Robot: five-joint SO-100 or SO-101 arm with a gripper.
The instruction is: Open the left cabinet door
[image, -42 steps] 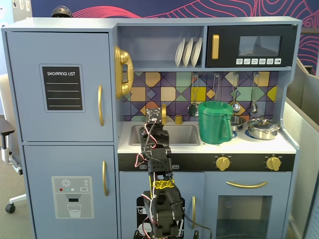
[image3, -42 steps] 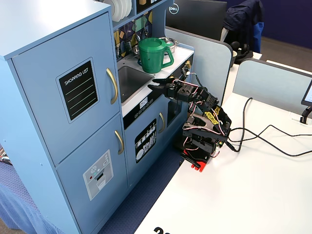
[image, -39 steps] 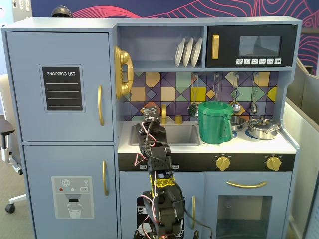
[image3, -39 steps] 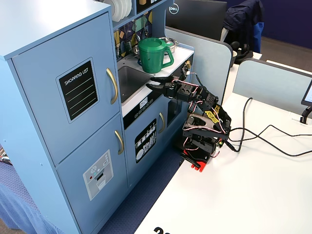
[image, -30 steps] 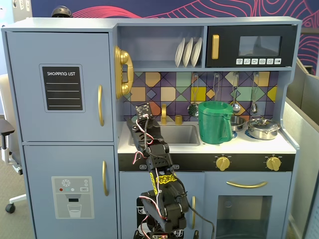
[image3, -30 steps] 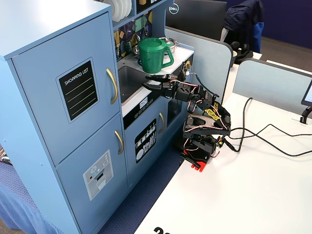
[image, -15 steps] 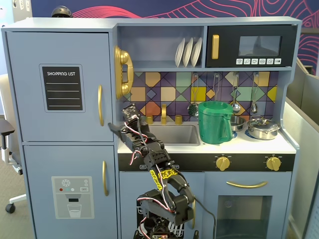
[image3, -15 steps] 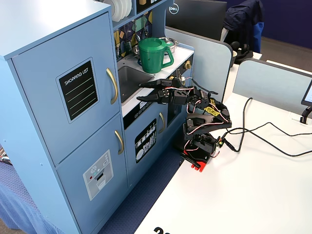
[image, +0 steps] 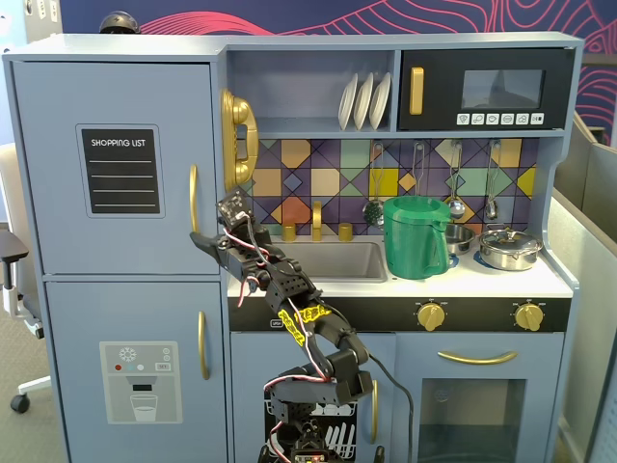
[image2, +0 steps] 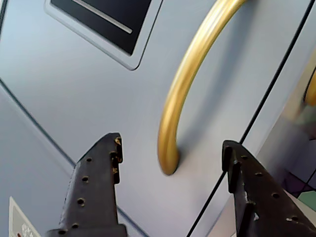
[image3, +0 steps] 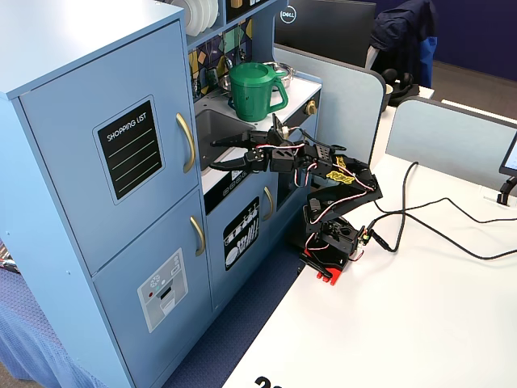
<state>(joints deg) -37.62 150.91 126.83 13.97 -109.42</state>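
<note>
- Left cabinet door (image: 116,164) is shut, flush with the toy kitchen's upper left front; "SHOPPING LIST" chalkboard panel (image: 120,171) sits mid-door, gold handle (image: 194,204) runs vertically near the door's right edge.
- Pincer (image: 214,241) is open, jaws spread wide, holding nothing.
- In a fixed view from the front, the pincer sits at the lower end of the handle, just right of it, tips overlapping the door's right edge.
- Wrist view: pincer (image2: 170,145) straddles the handle (image2: 190,84); the handle's lower end lies between the two fingers (image2: 96,190), closer to the left one. Clear gap on both sides, no contact visible.
- Same view: door surface (image2: 74,98) fills the frame behind the handle, chalkboard corner (image2: 106,19) upper left.
- In a fixed view from the side, the pincer (image3: 216,155) points left at the door (image3: 89,153), level with the lower part of the handle (image3: 187,142) and near it, still apart from it.
- Arm reaches from its base (image3: 327,242) on the white tabletop (image3: 420,323) across the front of the sink (image3: 212,129).
- Lower door with dispenser picture (image: 140,381) is below, shut; green pitcher (image: 415,236) stands on the kitchen counter to the right, well apart from the pincer.
</note>
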